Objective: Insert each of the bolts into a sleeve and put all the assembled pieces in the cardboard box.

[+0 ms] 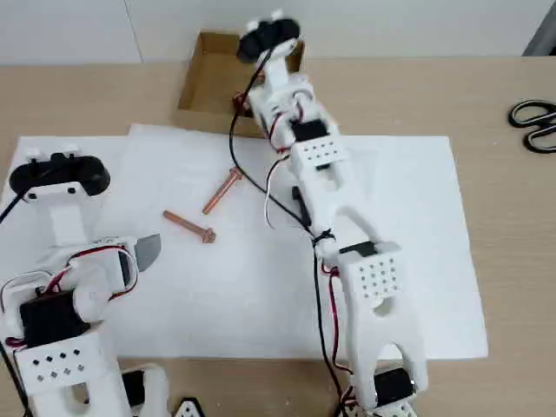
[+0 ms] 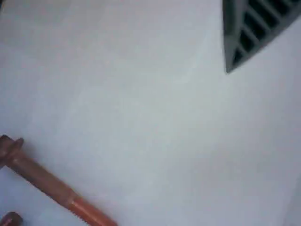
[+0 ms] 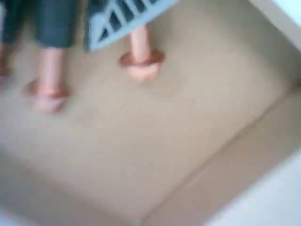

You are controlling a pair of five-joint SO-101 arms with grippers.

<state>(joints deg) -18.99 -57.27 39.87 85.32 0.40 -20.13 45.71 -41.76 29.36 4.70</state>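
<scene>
Right claw (image 1: 248, 102) is hanging over the cardboard box (image 1: 213, 78) at the far edge of the table (image 1: 486, 95), just inside the box's near wall. Whether it is wide or narrow cannot be told. Its wrist view is looking down onto the box floor, where a copper bolt head (image 3: 140, 59) is showing just beside the claw's grey lattice, with the shaft running behind it. Whether the claw is holding this piece cannot be told. Beside it, a second boxed bolt (image 3: 47, 89) is sitting in a dark sleeve (image 3: 51, 21). The right arm is stretching nearly straight from the table's near edge across the white sheet (image 1: 391, 226) to the box.

Left claw (image 1: 146, 250) is hovering over the sheet's near left part, and its width cannot be told either. The left arm is standing folded at the near left corner. Two loose bolts are lying on the sheet between the arms, well apart from the right claw. The nearer bolt (image 1: 189, 226) is lying near the left claw. The farther bolt (image 1: 221, 191) is slanting toward the box, close to the first but not touching it.
</scene>
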